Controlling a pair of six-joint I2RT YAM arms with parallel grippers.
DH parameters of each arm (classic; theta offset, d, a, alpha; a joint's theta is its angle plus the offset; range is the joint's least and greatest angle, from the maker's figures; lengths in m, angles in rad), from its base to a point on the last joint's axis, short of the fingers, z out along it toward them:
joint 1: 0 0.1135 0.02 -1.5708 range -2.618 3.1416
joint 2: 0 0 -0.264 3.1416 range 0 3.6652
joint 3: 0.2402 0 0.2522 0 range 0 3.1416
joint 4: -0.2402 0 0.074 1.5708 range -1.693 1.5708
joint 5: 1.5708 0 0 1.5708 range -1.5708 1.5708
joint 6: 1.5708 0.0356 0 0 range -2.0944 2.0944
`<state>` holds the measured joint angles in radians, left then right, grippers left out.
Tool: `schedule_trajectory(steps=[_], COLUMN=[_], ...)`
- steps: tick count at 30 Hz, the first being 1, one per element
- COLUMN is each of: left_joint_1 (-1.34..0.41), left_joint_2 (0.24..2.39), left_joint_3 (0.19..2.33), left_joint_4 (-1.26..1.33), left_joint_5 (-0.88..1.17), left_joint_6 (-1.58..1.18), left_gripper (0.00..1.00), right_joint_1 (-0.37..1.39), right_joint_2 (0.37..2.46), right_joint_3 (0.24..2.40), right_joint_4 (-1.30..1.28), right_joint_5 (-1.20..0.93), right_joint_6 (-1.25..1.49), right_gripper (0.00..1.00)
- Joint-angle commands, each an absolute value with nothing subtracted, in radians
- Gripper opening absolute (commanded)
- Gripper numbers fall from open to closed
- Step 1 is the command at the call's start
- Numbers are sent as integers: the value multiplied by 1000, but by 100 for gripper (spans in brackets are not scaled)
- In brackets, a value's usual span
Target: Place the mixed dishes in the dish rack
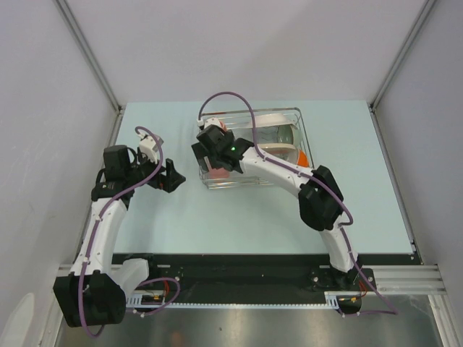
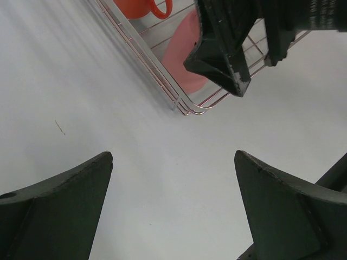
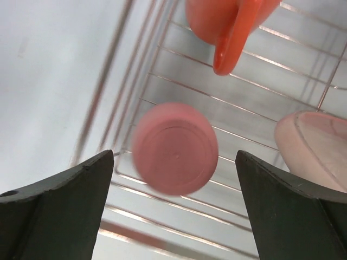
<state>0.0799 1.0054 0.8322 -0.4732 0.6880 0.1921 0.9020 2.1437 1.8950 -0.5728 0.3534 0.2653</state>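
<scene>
Open desk point(image 1: 239, 224) lies in front of the dish rack point(image 1: 301, 134). The right end effector blocks the rack's left side. Inside, the pinkish cup point(image 3: 174, 149) and orange-red mug point(image 3: 227, 27) sit under the right end effector point(image 1: 208, 160)

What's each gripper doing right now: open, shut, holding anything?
Left gripper: open, empty, over bare table beside the dish rack.
Right gripper: open, holding nothing; pinkish cup base-up in the rack below it.
</scene>
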Motion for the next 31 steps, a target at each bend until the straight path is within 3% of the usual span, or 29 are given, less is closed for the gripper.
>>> schedule_trajectory(steps=[1,8,18,31], left_joint_1=[84,83,84,84], left_joint_2=[996,988,976,948], left_joint_3=[836,842,835,819], left_joint_4=[-436,-451,-446,-408], left_joint_5=[724,710,692,638], left_joint_6=[180,187,184,115], left_gripper=[100,100,100,100], right_joint_1=[945,950,936,942], right_joint_2=[2022,1890,1473,1299], right_joint_3=[2006,1996,1545,1355], right_joint_4=[-620,-681,-606,-618], right_joint_5=[414,390,477,590], right_joint_6=[230,238,270,269], right_gripper=[100,100,100,100])
